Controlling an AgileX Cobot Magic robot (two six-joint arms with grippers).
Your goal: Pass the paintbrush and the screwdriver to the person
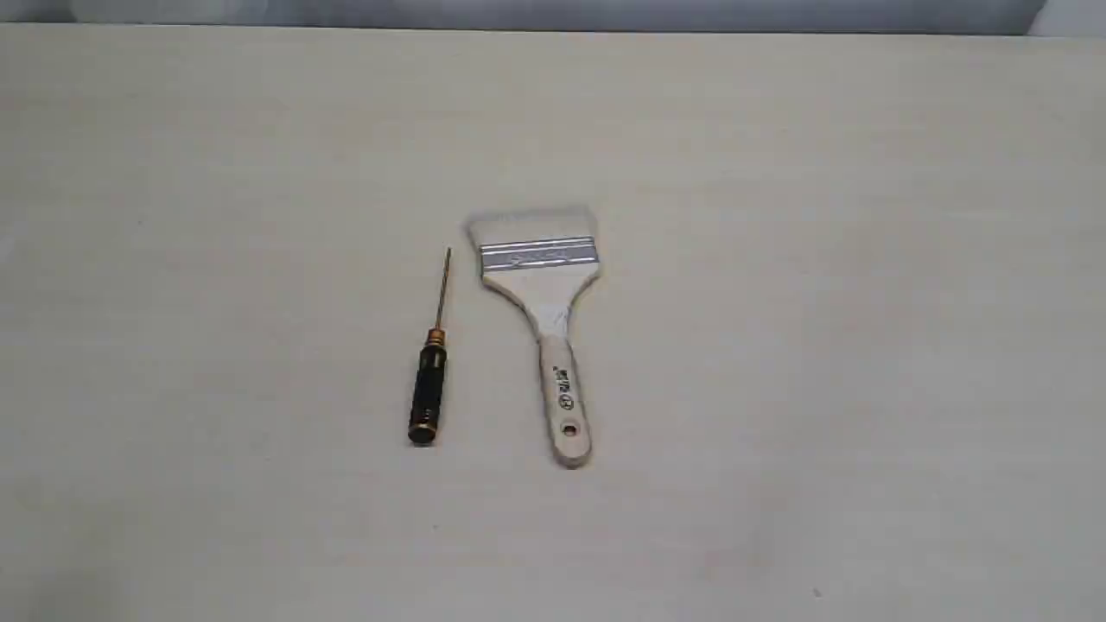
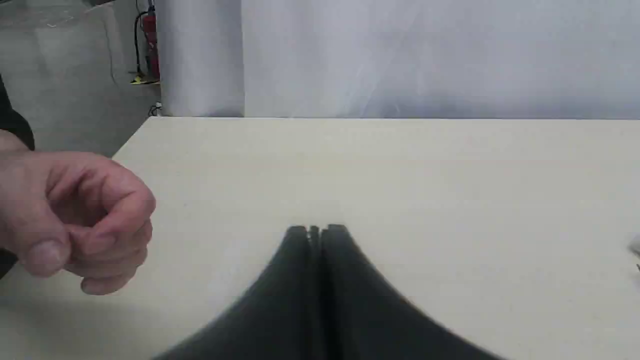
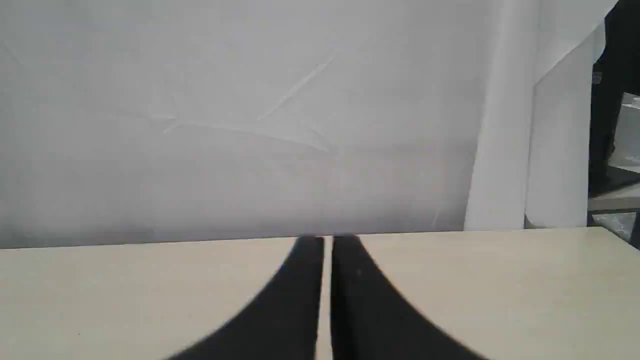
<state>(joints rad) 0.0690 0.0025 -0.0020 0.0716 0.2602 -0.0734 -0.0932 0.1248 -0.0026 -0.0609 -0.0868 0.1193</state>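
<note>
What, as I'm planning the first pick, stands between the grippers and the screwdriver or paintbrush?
Nothing visible: the screwdriver and paintbrush lie side by side, apart, on bare table. The left gripper and right gripper are outside the exterior view.

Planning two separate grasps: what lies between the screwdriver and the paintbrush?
Nothing. The exterior view shows only bare table between the screwdriver and the paintbrush.

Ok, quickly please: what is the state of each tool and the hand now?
Left tool: closed, holding nothing.
Right tool: closed but for a thin gap, holding nothing.
Person's hand: fingers curled, empty.
</note>
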